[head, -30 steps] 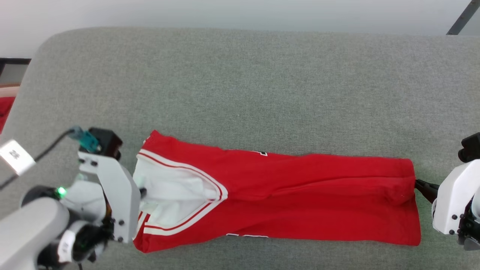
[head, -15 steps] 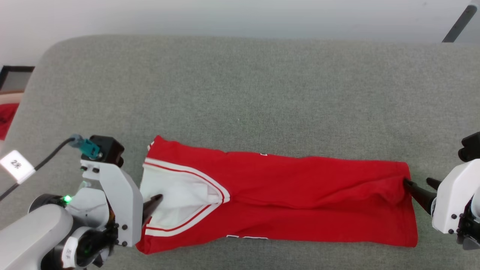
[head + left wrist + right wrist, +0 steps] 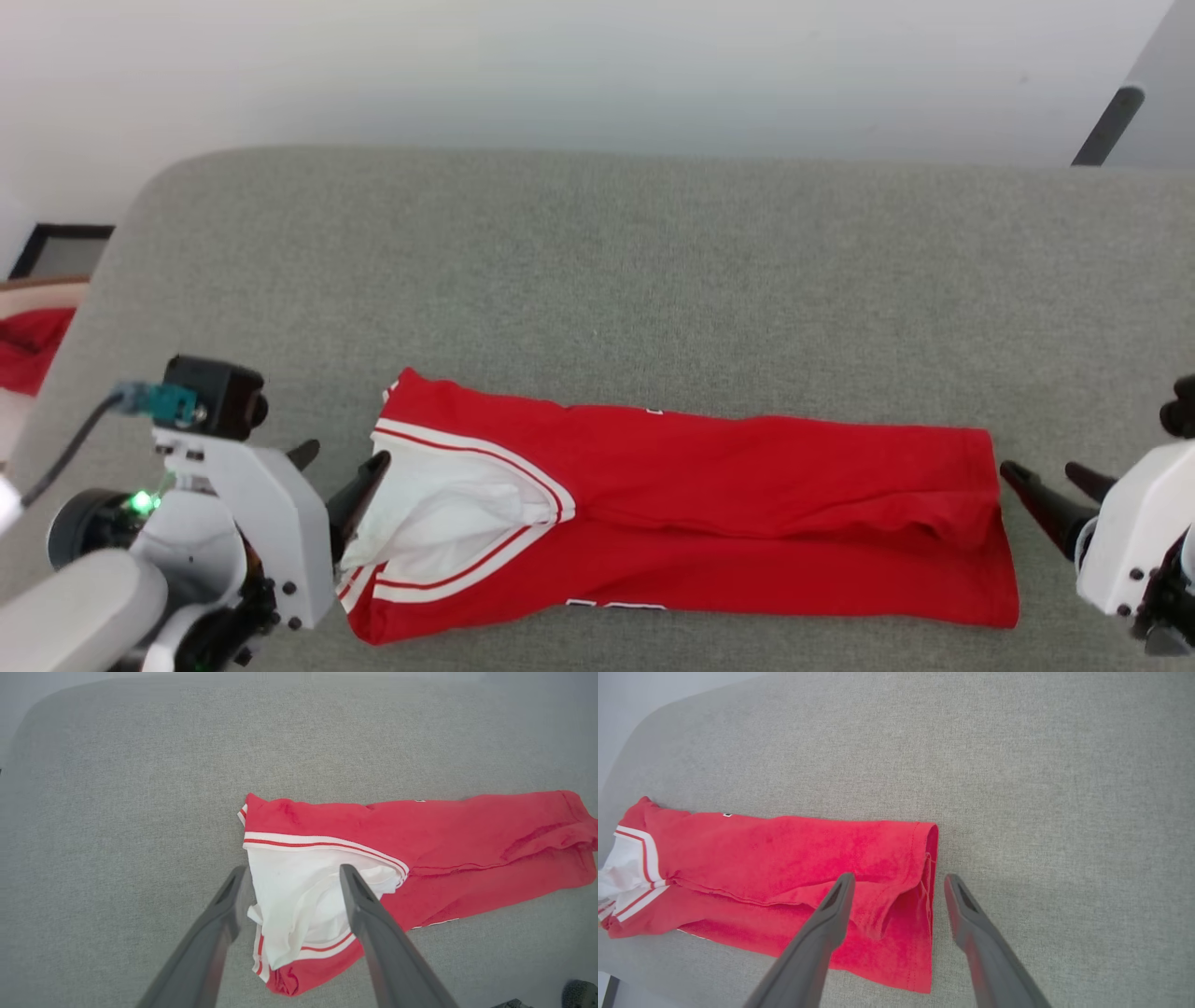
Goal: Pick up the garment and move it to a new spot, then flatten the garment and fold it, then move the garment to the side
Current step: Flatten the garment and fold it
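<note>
Grey fabric bench spans the frame below a white wall; garment lies lower centre; left hand, right hand gape empty.

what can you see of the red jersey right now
The jersey is red, soft-looking cloth, folded lengthwise into a long narrow band lying flat on the grey padded surface. At its left end white inner fabric with red-and-white striped trim sits bunched; slivers of lettering peek out at both long edges. The right hem end is slightly rumpled. Both grippers are open: the left gripper at the left end, contact unclear; the right gripper just clear of the hem.
</note>
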You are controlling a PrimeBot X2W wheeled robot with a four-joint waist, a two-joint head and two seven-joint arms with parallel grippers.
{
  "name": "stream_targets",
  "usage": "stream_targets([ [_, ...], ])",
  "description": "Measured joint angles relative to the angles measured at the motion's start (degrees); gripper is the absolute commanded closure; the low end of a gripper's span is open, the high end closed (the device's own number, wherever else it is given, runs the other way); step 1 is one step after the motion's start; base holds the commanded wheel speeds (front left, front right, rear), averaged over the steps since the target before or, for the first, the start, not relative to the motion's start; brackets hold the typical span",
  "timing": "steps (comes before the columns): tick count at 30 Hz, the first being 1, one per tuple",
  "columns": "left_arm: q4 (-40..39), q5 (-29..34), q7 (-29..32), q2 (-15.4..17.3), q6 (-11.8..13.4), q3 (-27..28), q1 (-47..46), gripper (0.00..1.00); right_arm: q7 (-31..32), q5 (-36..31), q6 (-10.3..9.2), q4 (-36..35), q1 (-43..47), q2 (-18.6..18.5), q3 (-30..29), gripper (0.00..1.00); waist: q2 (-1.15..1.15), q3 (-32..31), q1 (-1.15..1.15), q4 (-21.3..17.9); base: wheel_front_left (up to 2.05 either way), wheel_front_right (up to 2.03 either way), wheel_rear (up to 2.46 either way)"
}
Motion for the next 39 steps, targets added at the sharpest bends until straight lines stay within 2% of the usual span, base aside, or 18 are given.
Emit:
stream_targets([
  [9, 3.55, 2.69, -14.33, -3.07, -2.30, 1.69, 5.38, 0.00, -4.16, -0.18, 0.00, -0.30, 4.48, 3.57, -2.08, 0.00, 0.00, -3.62, 0.00, 0.28, 0.00, 0.00, 0.00],
  [20, 10.54, 6.36, -30.73, -7.54, -6.68, 2.90, 10.52, 0.00, -5.73, -0.59, 0.00, 1.78, 6.75, 3.87, -3.79, 0.00, 0.00, -7.02, 0.00, 1.22, 0.00, 0.00, 0.00],
  [29, 16.49, 10.33, -35.00, -12.07, -9.40, 7.15, 13.68, 0.00, -4.26, -1.18, 0.00, 2.46, 7.37, 3.37, -5.25, 0.00, 0.00, -7.53, 0.00, 2.43, 0.00, 0.00, 0.00],
  [39, 18.13, 22.32, -35.09, -21.85, -13.79, 21.94, 19.89, 0.00, -1.32, -3.25, 0.00, 2.12, 6.42, 3.54, -6.88, 0.00, 0.00, -5.67, 0.00, 3.45, 0.00, 0.00, 0.00],
])
